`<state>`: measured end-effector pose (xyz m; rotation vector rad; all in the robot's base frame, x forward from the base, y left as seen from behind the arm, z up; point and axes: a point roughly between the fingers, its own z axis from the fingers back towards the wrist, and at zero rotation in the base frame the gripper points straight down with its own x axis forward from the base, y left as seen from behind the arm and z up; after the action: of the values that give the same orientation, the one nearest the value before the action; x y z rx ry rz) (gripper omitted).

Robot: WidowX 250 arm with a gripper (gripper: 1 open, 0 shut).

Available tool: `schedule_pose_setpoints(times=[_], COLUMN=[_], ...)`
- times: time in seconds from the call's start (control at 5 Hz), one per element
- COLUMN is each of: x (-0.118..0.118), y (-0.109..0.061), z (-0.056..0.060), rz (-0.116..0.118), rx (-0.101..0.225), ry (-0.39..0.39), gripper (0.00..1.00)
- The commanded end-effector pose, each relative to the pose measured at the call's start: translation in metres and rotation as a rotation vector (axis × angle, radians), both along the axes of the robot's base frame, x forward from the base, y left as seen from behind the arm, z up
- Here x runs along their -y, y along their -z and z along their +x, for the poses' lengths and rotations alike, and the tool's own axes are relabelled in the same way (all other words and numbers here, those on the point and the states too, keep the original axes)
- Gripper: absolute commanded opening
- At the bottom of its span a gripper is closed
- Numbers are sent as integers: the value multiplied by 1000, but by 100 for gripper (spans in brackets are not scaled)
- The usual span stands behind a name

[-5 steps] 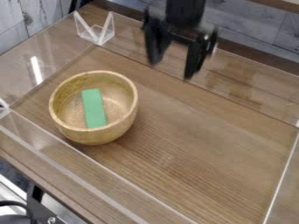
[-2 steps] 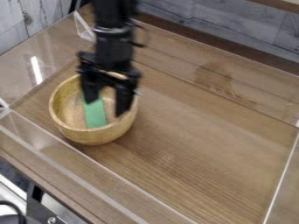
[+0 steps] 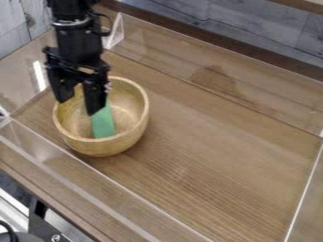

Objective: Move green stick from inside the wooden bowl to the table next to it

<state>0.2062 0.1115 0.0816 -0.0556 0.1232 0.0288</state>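
camera view | black claw (image 3: pixel 78 97) points down over the wooden bowl's (image 3: pixel 127 129) left rim, jaws spread wide, gripping nothing | green stick (image 3: pixel 102 122) lies inside the bowl, partly hidden behind a finger | bowl sits on the brown wood-grain surface (image 3: pixel 214 142)

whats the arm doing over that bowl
A single robot arm has its tool pointing down over the wooden bowl, jaws open and empty. The green stick lies inside the bowl, not yet gripped. The table beside the bowl, where the stick should go, holds nothing yet.
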Motion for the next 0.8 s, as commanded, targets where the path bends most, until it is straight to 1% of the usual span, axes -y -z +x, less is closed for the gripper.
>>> schedule_pose_setpoints(times=[0.0,0.4,0.6], x=[-4,0,1], y=[-20,-28,-27], z=[10,12,12], rz=[24,14,13], rx=[89,121,126], ry=[-12,-39,-54], gripper=[100,100,100])
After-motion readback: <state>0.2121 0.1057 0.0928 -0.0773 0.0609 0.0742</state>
